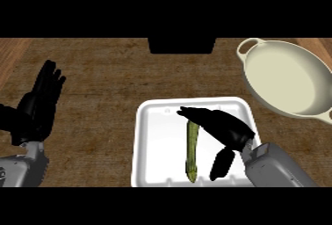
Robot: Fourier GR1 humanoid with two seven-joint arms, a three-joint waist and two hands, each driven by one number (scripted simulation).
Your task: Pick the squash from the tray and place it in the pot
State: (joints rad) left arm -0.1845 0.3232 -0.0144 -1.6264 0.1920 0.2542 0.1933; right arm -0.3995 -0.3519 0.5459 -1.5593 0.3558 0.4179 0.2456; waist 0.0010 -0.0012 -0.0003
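Observation:
A long, thin green squash (192, 154) lies lengthwise in the white tray (152, 145) at the lower middle of the head view. My right hand (224, 127) hovers over the tray just right of the squash, its fingers stretched toward the squash's far end and its thumb (221, 165) hanging down near the squash's near end. The fingers are straight and hold nothing. The cream pot (285, 77) with loop handles sits at the upper right, apart from the tray. My left hand (39, 107) rests open at the left edge, fingers up.
A dark block (182, 45) stands at the counter's back edge in the middle. Brown wood counter (103, 83) stretches between the left hand, the tray and the pot.

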